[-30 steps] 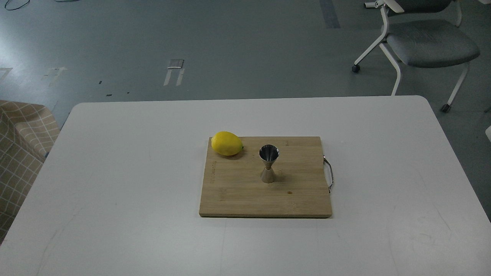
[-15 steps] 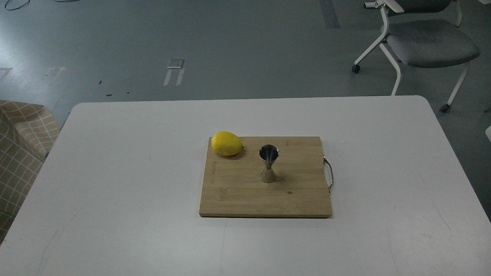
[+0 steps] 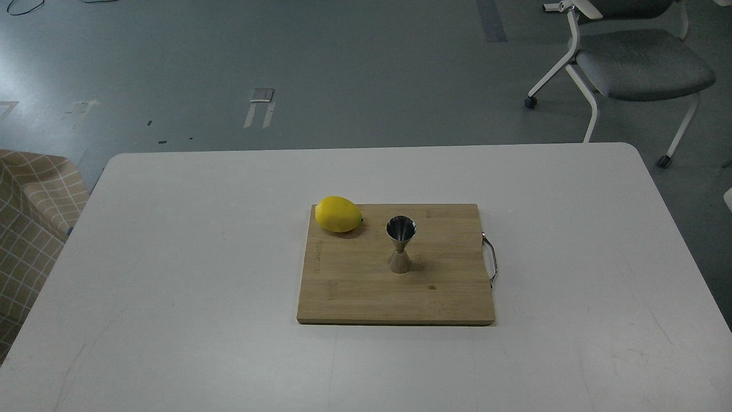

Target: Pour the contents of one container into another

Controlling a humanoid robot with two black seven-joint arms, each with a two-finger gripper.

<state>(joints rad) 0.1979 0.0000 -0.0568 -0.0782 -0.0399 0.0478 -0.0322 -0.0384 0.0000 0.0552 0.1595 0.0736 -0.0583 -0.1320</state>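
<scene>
A small shiny steel jigger (image 3: pixel 400 244), hourglass-shaped, stands upright near the middle of a wooden cutting board (image 3: pixel 354 292) on the white table (image 3: pixel 171 257). This jigger is the container that receives the pour. The container to pour from is out of view. Neither of my arms nor grippers shows in the head view.
A yellow lemon (image 3: pixel 338 214) lies on the board's far left corner. The board has a metal handle (image 3: pixel 490 258) on its right side. Beyond the table stand a grey office chair (image 3: pixel 635 63) at the far right and a checked cushion seat (image 3: pixel 31 217) at the left.
</scene>
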